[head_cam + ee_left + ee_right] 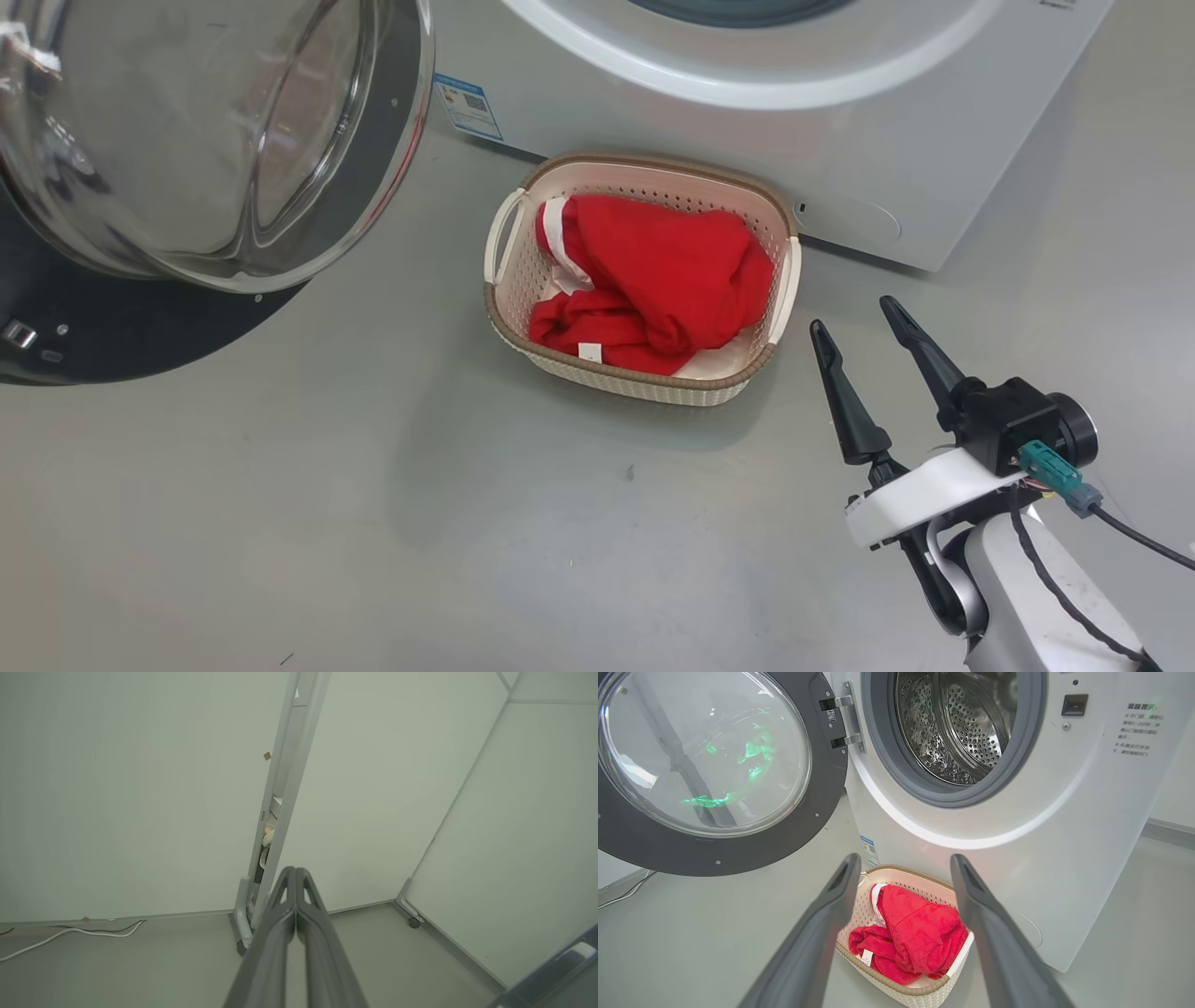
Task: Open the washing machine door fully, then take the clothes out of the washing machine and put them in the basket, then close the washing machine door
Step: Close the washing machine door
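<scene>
Judging from the washing machine [1064, 826], most of the job looks done. The part of its steel drum [957, 732] that shows is bare perforated metal with no fabric in it, and the washing machine door [714, 854] hangs wide open on its hinges at the machine's left side, its glass bowl bulging outward. What seems left is the last step — swinging that door shut. On the grey floor [373, 523], the basket [644, 166] sits just in front of the machine's lower front, below the opening and to the right of the open door. It is low enough that it probably will not block the door's swing. The clothes [653, 280] lie bundled inside the basket, red with strips of white trim. Near the basket's right handle, the right gripper [851, 315] hovers with its jaws spread wide and nothing between them. The left gripper [295, 870] has its fingers pressed together on nothing and points at pale partition panels [117, 788], so I judge it is poorly placed for the door. Smaller things stay out of the way — a blue label sticker [470, 107] low on the machine's front and a white cable [70, 935] along the foot of one panel.
</scene>
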Available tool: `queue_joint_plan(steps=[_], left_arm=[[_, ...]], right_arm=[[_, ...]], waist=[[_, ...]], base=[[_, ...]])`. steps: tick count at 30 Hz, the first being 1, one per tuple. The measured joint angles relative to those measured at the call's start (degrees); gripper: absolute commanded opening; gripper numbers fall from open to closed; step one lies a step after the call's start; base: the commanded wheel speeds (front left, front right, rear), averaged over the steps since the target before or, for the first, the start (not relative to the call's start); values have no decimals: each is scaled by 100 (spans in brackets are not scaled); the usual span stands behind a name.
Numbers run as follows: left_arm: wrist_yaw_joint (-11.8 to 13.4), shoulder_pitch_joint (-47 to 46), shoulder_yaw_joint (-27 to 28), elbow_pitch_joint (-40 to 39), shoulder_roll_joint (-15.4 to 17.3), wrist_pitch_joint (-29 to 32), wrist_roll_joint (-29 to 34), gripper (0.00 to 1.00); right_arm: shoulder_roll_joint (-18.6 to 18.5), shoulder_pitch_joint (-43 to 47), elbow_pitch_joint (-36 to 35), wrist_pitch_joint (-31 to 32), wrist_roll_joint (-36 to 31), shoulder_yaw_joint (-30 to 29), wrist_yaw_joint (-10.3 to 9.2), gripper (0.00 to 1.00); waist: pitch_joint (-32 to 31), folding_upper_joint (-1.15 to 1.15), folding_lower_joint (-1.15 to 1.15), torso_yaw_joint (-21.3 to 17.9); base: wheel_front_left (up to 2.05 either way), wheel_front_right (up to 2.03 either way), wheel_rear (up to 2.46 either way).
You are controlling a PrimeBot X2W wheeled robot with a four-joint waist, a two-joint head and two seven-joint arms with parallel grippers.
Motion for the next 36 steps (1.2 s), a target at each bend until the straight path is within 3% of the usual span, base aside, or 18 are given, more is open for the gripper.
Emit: queue_joint_plan(steps=[13, 22, 36], left_arm=[[637, -1087, 1136, 1207, -111, 1179, -1496, 0], [751, -1443, 1417, 1747, -200, 1756, -1939, 0], [753, -1653, 1299, 2265, -272, 2677, -2189, 0]], right_arm=[[7, -58, 36, -1, 14, 37, 0, 100], [15, -114, 55, -1, 16, 38, 0, 100], [13, -118, 126, -3, 18, 40, 0, 100]], waist=[[0, 0, 0, -271], [21, 0, 0, -313], [-10, 0, 0, -320]], base=[[0, 0, 0], [0, 0, 0], [0, 0, 0]])
